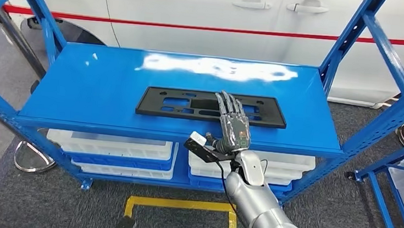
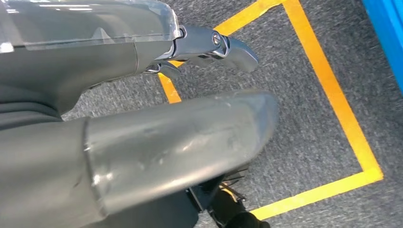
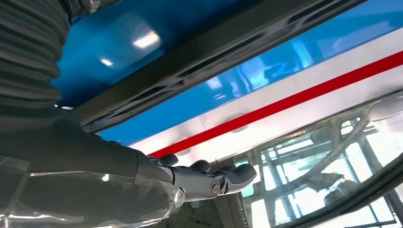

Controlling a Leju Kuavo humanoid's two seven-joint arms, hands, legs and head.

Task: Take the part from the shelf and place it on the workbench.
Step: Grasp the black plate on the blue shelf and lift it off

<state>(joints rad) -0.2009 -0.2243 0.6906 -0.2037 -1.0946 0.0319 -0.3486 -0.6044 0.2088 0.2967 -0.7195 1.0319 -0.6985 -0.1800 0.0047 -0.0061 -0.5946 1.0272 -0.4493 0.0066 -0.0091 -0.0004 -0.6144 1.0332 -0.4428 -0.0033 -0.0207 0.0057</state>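
A flat black part [image 1: 178,103] with several cut-outs lies lengthwise on the top of the blue shelf [image 1: 92,82]. My right hand [image 1: 233,125] reaches over the shelf's front edge. Its fingers are stretched out and spread over the part's right half, and it grips nothing. In the right wrist view the part [image 3: 199,61] is a dark slotted bar on the blue top, with the hand [image 3: 199,178] a little off it. My left hand [image 2: 157,133] hangs low over the grey carpet, fingers apart and holding nothing.
A white car with a red stripe [image 1: 197,14] stands close behind the shelf. White bins [image 1: 114,147] fill the level below. A yellow tape square [image 1: 181,205] marks the carpet in front. Another blue rack [image 1: 403,181] stands at the right and a round stand base [image 1: 33,157] at the left.
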